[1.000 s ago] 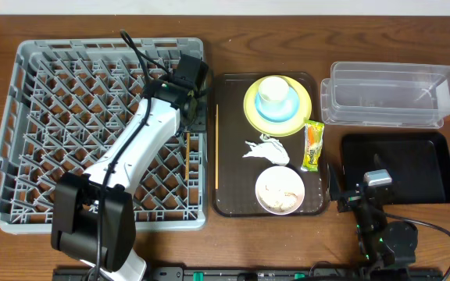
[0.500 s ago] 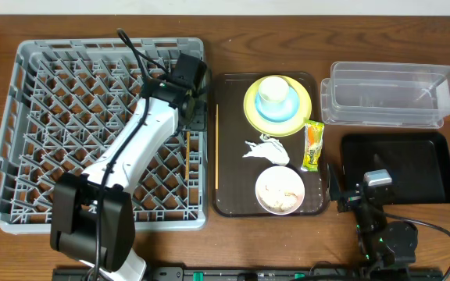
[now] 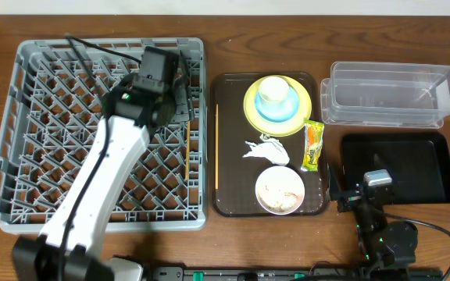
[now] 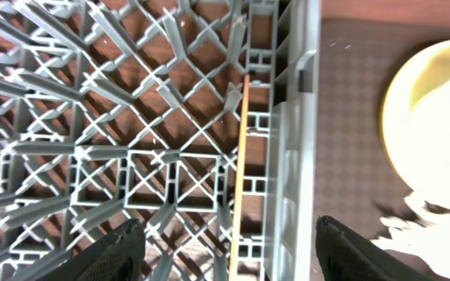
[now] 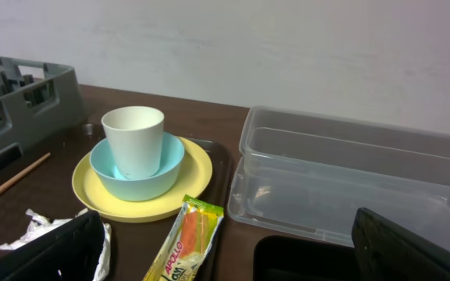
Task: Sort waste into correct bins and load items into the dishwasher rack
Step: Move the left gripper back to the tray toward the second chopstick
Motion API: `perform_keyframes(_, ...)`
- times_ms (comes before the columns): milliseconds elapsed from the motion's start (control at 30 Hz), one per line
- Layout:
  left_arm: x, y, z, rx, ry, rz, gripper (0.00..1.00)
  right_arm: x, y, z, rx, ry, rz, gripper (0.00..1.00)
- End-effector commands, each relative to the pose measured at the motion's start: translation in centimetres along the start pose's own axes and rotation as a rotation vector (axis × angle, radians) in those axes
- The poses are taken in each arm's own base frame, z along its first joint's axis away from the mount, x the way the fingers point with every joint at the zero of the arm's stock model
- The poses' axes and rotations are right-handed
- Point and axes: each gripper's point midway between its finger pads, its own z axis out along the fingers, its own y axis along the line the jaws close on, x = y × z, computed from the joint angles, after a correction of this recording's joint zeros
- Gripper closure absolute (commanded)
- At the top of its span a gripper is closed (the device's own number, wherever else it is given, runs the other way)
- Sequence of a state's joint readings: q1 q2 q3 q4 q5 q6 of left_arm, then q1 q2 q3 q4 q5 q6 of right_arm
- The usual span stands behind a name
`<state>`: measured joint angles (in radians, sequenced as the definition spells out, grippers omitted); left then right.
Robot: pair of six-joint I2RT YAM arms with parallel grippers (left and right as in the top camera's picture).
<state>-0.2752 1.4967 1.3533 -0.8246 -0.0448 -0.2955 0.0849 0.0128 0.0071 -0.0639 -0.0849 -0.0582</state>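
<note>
Left of the brown serving tray (image 3: pixel 229 176), the grey pegged plastic rack (image 3: pixel 100 222) holds one thin wooden chopstick (image 3: pixel 187 148), with the left gripper (image 4: pixel 226 234) spread empty above it. The tray's white bowl (image 3: pixel 261 181) seemingly holds rice scraps (image 3: pixel 281 191). The right gripper (image 5: pixel 225 234) gapes empty.

A matt grey plastic rack (image 3: pixel 22 117), a clear plastic tub (image 3: pixel 389 94) and a glossy black tray (image 3: pixel 424 168) sit on dark wood table (image 3: pixel 233 35).

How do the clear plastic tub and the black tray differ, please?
The clear tub is see-through with tall walls; the black tray is opaque, glossy and shallow. The clear tub sits farther back, the black tray nearer the front. Both are rectangular and lie right of the brown tray.
</note>
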Motion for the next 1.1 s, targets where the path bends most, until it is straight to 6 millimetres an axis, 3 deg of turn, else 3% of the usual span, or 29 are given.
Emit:
perform_keyframes(0,-0.4,-0.2,-2.8,0.034,-0.041,-0.039,0.28,0.1,-0.4,0.0,0.018,0.004,0.013,0.01)
perform_keyframes(167,2.0,-0.4,-4.8,0.079,0.03,-0.071,0.28,0.1,-0.4,0.0,0.018,0.004,0.013,0.01)
perform_keyframes(433,6.4,-1.7,-4.8,0.086,0.179,0.001,0.34,0.1,-0.4,0.0,0.018,0.004,0.013,0.01)
perform_keyframes(600,8.8,-4.3,-4.6,0.119,0.216,0.104,0.43,0.1,-0.4,0.0,0.018,0.004,0.013,0.01)
perform_keyframes(833,11.5,-8.5,-4.0,0.177,0.218,0.183,0.44,0.1,-0.4,0.0,0.018,0.004,0.013,0.01)
perform_keyframes(1067,13.3,-10.0,-2.6,0.097,0.199,0.249,0.43,0.1,-0.4,0.0,0.018,0.004,0.013,0.01)
